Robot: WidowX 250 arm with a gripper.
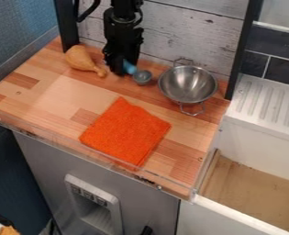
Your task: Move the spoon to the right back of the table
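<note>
One wooden counter (54, 98): spoon (142, 77) near back, sink (229, 210) beside.

Drumstick (82, 59), orange cloth (125, 131), metal colander (187, 84)

There is one spoon (142, 77), one bowl (188, 84), one drumstick (80, 58), one cloth (125, 132)

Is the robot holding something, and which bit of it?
It can't be told: the black pincer is at the handle of the blue-and-grey spoon, but whether it grips there is hidden.
</note>
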